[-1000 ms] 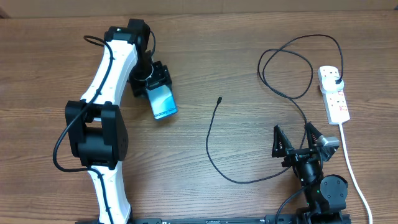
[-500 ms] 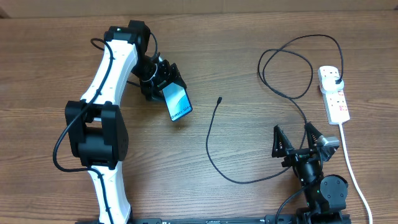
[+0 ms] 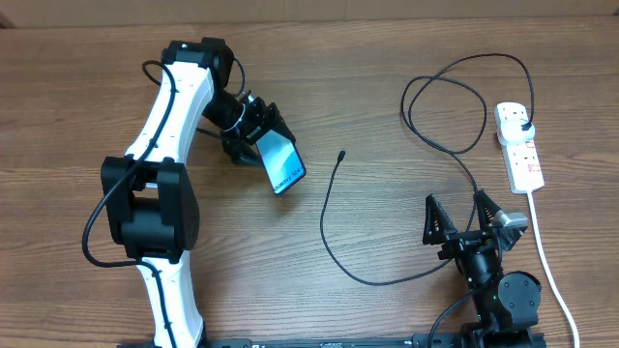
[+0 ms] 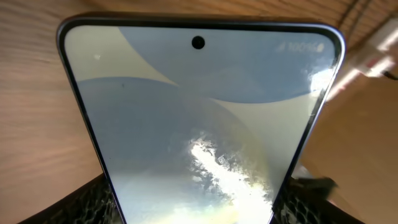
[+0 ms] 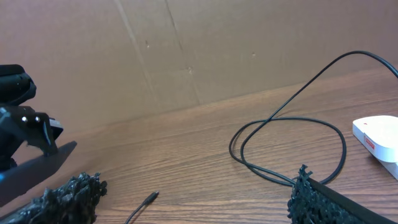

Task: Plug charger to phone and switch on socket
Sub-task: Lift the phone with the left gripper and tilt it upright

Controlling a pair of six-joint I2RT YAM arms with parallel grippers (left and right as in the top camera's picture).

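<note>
Gripping a slim rectangular phone [image 3: 283, 162] with a pale blue screen and a dark bezel, the left end effector [image 3: 261, 143] has its two fingers closed on the long edges of the handset. The phone juts out past the fingertips, tilted, with its screen facing upward above the brown wood-grain worktop [image 3: 319, 58]. Whether its far end touches the wood cannot be told. In the left wrist view the screen fills almost the whole picture. Its punch-hole camera is at the end nearest from the end effector, and black textured finger pads [image 4: 93, 200] press in at both lower corners of the picture.

Well apart from it, the right end effector [image 3: 454, 201] has its fingers spread as wide as they go and holds nothing. A long thin black charger cable [image 3: 327, 242] lies on the worktop. Its small connector tip [image 3: 342, 153] rests near the phone's far end without touching it, between the two end effectors. From there the cable curves back toward the right end effector, passes close by its fingers, and loops out ahead of it.

Ahead of the right end effector and to its right lies a small white rectangular power strip [image 3: 519, 145] with red-marked switches. The cable's black plug [image 3: 523, 124] sits in the outlet farthest from the end effector. A thicker white cord [image 3: 546, 256] trails back from the strip along that end effector's right side.
</note>
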